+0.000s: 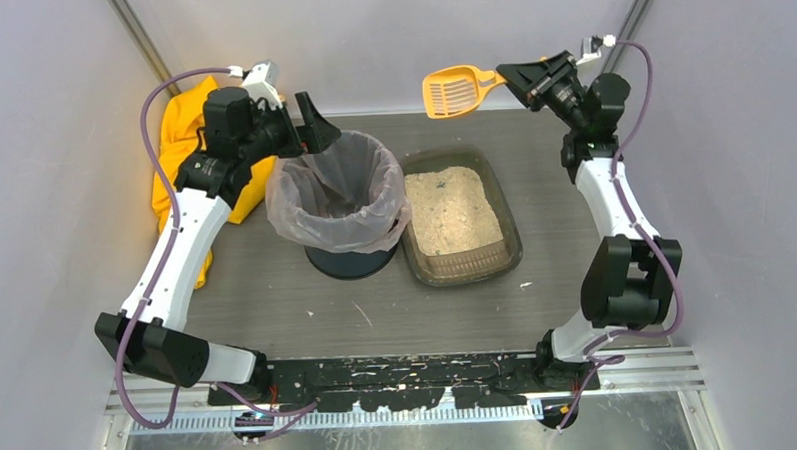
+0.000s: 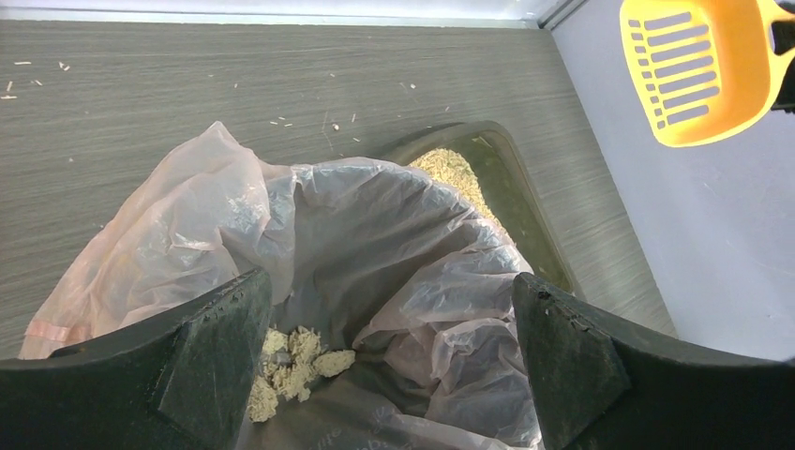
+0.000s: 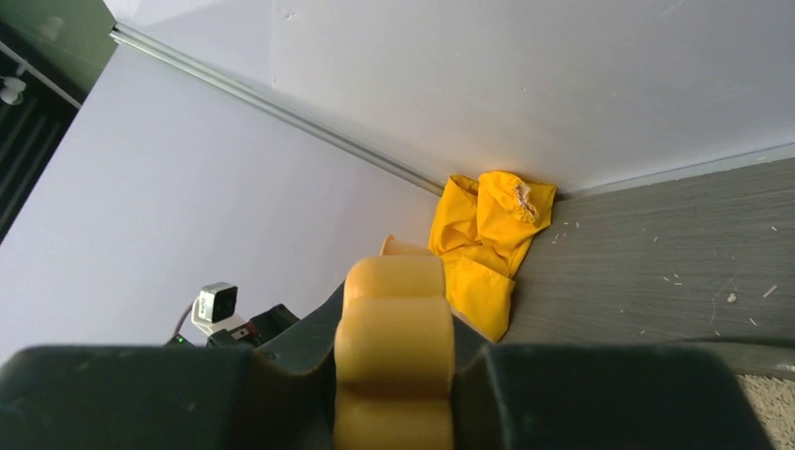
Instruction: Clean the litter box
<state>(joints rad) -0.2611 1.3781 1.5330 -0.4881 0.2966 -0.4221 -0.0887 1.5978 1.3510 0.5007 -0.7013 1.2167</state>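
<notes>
A yellow-orange scoop (image 1: 452, 90), its blade striped with slots, juts from the black right claw (image 1: 512, 79). Below the black left claw (image 1: 316, 123), a clear, faintly pink liner (image 1: 304, 203) veils a dark bin (image 1: 351, 264). Beside it, the smoky brown-grey litter box (image 1: 512, 231) holds beige litter (image 1: 452, 213) on a grey, wood-grained tabletop (image 1: 577, 279). A yellow cloth (image 1: 183, 132) lies behind the left claw.

Bright, even, diffuse light, soft faint shadows, right tool (image 3: 394, 403) blurry up close.
</notes>
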